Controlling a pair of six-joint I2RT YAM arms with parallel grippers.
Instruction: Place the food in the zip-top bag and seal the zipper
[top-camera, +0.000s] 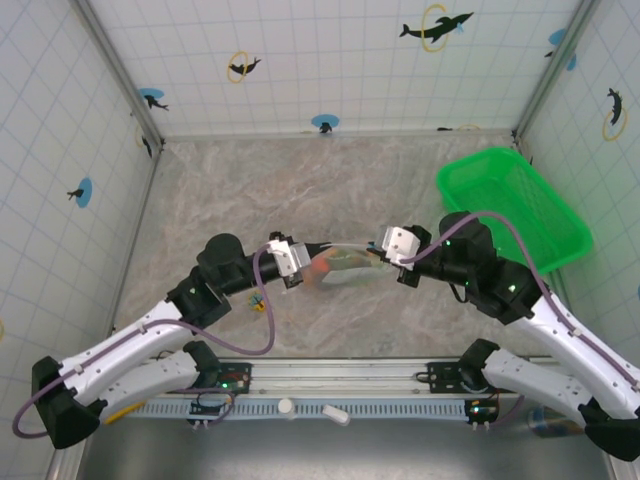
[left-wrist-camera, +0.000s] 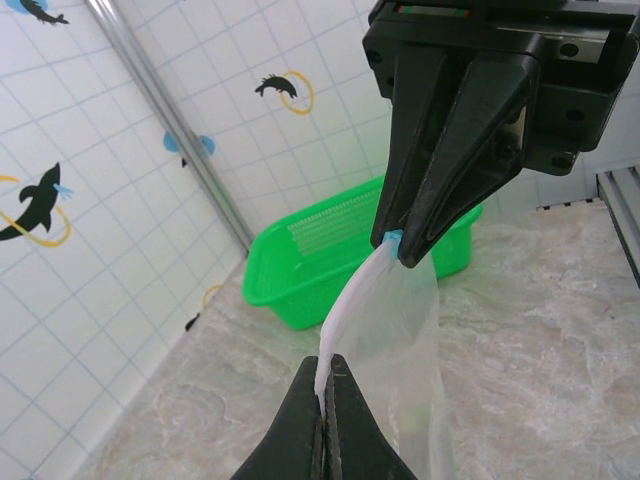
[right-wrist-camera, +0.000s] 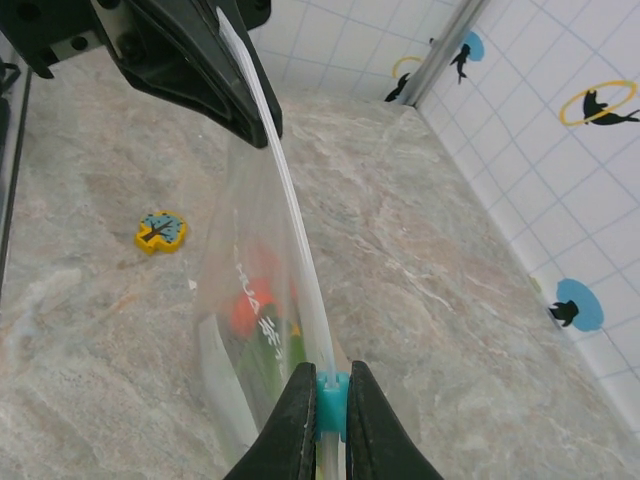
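Zipper stretches taut above the table, my left hand pinched shut on one end, my right hand pinched shut on its light blue tab. I see the zip-top bag hanging below, food inside.

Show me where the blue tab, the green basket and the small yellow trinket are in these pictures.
blue tab (right-wrist-camera: 330, 398), right wrist view, on its visible front face.
green basket (left-wrist-camera: 305, 290), left wrist view, on its outer side wall.
yellow trinket (right-wrist-camera: 161, 232), right wrist view, on its middle.
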